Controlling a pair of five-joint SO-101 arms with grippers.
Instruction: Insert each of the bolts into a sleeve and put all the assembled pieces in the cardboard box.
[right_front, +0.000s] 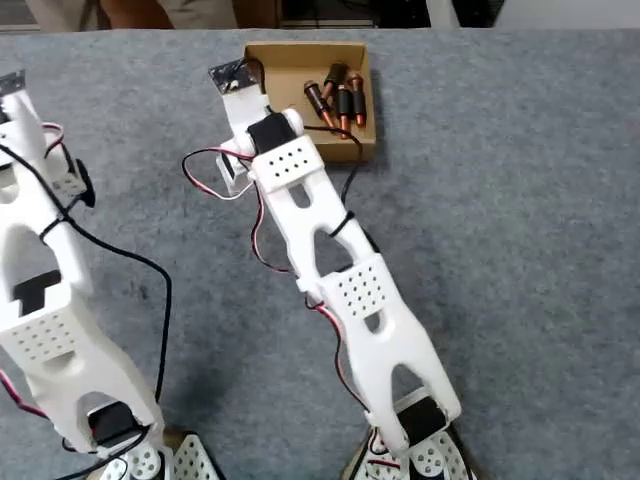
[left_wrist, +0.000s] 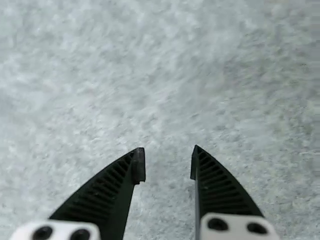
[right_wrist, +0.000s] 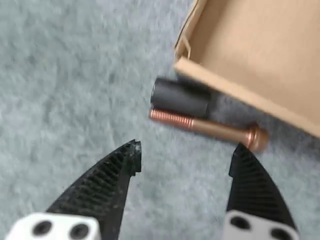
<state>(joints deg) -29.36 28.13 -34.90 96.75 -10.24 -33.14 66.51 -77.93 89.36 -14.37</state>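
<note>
In the right wrist view a copper bolt (right_wrist: 210, 127) and a black sleeve (right_wrist: 181, 96) lie side by side on the grey carpet, separate, right against the outer wall of the cardboard box (right_wrist: 250, 45). My right gripper (right_wrist: 187, 150) hangs open just short of them with nothing between its fingers. From above, the right arm (right_front: 300, 200) stretches to the near left corner of the box (right_front: 290, 65), which holds several assembled bolt-and-sleeve pieces (right_front: 340, 100). My left gripper (left_wrist: 167, 150) is part shut over bare carpet, and its arm (right_front: 45, 250) stands at the far left.
Grey carpet (right_front: 520, 200) covers the whole table. Red and black cables (right_front: 215, 170) loop beside the right arm's wrist. The left arm's cable (right_front: 150, 270) trails across the carpet between the two arms.
</note>
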